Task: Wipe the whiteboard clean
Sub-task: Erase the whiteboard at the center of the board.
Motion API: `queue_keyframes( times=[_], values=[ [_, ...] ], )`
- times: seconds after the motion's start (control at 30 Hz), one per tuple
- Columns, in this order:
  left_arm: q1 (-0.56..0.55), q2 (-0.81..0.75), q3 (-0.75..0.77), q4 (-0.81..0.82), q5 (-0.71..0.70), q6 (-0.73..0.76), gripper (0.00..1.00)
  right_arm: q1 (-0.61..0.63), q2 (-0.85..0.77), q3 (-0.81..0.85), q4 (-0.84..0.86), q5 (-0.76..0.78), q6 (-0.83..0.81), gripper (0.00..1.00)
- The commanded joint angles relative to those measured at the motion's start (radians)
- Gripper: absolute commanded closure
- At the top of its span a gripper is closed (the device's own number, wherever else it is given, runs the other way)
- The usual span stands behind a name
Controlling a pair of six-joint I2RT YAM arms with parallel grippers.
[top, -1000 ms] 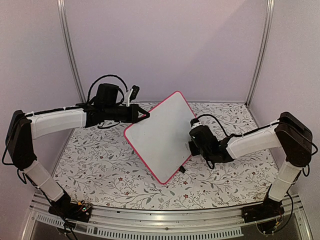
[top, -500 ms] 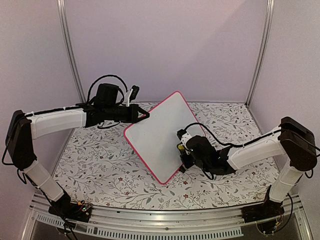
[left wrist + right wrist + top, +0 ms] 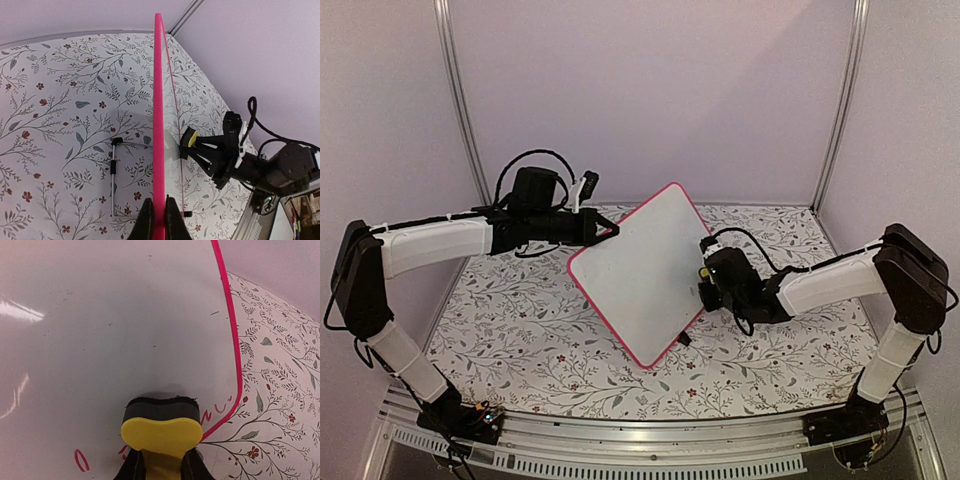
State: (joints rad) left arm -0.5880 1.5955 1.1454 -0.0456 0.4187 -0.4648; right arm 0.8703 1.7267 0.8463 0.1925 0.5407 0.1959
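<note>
The whiteboard (image 3: 638,275), white with a pink-red frame, is held up tilted over the table. My left gripper (image 3: 611,232) is shut on its upper left edge. In the left wrist view the board shows edge-on (image 3: 158,100) between my fingers (image 3: 159,212). My right gripper (image 3: 704,284) is shut on a yellow eraser with a black felt face (image 3: 162,427). The felt presses on the board face (image 3: 125,325) near its lower right corner. Red marker marks (image 3: 80,460) remain beside the eraser, and more (image 3: 216,411) by the frame. The eraser also shows in the left wrist view (image 3: 189,143).
A thin metal wire stand (image 3: 114,172) lies on the floral table cover (image 3: 520,330) under the board. A black clip foot (image 3: 685,340) sticks out at the board's lower edge. Lilac walls and two metal posts (image 3: 460,100) close in the back.
My right gripper with the eraser slid down and left along the board's right side, then came back up and right. The left gripper and the board stayed put.
</note>
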Motion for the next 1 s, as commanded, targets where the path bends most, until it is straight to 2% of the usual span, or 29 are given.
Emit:
queue_keyframes(
  times=[0.0, 0.1, 0.53, 0.7, 0.97],
  values=[
    [-0.018, 0.023, -0.026, -0.072, 0.016, 0.086, 1.0, -0.025, 0.049, 0.056, -0.088, 0.051, 0.04, 0.86],
    [-0.017, 0.021, -0.025, -0.072, 0.017, 0.086, 1.0, -0.024, 0.067, 0.072, -0.096, 0.022, 0.037, 0.87],
    [-0.017, 0.026, -0.024, -0.072, 0.016, 0.086, 1.0, 0.073, -0.037, 0.016, 0.101, -0.187, -0.068, 0.86],
    [-0.017, 0.024, -0.024, -0.072, 0.018, 0.085, 1.0, 0.069, -0.047, 0.031, 0.082, -0.117, -0.07, 0.86],
    [-0.017, 0.021, -0.024, -0.072, 0.019, 0.085, 1.0, -0.017, 0.039, 0.067, -0.045, -0.027, 0.014, 0.87]
  ],
)
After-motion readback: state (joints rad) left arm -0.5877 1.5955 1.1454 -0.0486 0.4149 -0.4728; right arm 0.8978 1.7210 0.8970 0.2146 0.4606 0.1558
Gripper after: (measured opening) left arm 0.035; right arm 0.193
